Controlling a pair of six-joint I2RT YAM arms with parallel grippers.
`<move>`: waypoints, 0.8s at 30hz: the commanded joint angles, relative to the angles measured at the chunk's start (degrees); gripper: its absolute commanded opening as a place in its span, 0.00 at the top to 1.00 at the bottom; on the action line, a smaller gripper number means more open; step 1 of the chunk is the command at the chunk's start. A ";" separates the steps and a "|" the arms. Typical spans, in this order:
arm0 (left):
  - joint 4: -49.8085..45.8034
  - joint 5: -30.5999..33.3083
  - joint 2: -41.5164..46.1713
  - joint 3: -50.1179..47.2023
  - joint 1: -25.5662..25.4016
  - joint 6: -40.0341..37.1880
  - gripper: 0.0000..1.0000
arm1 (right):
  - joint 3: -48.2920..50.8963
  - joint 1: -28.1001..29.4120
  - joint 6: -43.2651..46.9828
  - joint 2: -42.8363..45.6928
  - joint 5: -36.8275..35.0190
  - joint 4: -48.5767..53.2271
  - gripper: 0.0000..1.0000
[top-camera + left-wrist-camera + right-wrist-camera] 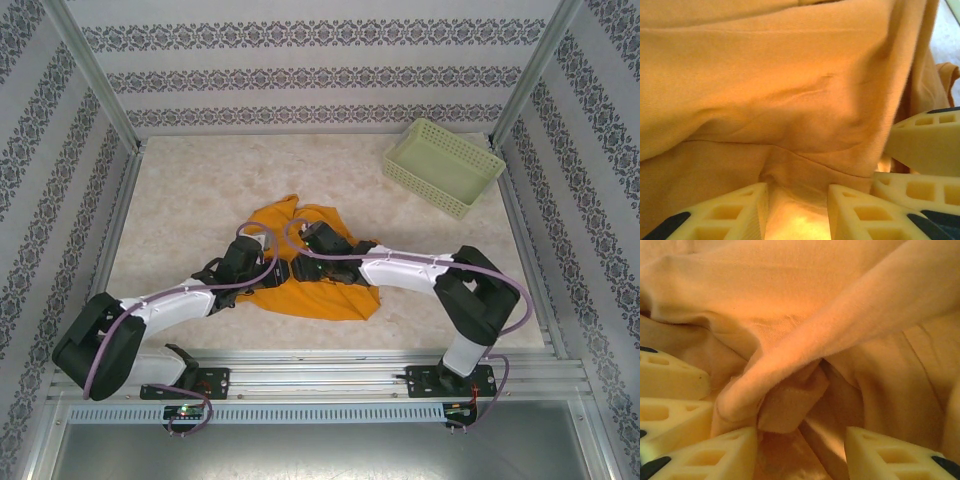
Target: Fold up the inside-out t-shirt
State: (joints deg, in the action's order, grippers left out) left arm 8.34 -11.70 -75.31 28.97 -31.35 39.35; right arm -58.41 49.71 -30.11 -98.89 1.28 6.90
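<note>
The shirt [322, 298] is lying bunched at mid-desk [190, 200]. The right pincer [801, 436] is standing spread around a fold. The left pincer [797, 197] is straddling cloth; I cannot tell whether it is gripping.

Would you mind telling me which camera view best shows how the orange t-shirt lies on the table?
The top external view: it takes in the t-shirt as one bunched heap. The wrist views give close-ups of creased cloth at the left pincer and a rolled fold at the right pincer.
</note>
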 commanded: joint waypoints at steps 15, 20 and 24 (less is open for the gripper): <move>-0.60 2.21 -1.19 -0.62 1.04 0.25 0.64 | -4.35 0.21 0.56 -1.63 -2.79 0.77 0.92; -4.12 5.59 -2.52 1.15 2.22 -0.11 0.60 | -1.94 0.90 1.33 4.49 -7.07 4.81 1.00; -8.58 9.75 -4.68 3.42 4.47 0.17 0.56 | 0.11 2.48 2.06 12.85 -11.19 9.81 1.00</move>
State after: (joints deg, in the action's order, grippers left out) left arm 4.60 -6.81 -78.54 29.93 -28.86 39.68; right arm -59.68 50.76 -29.50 -92.27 -4.69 11.88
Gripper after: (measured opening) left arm 0.436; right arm 0.044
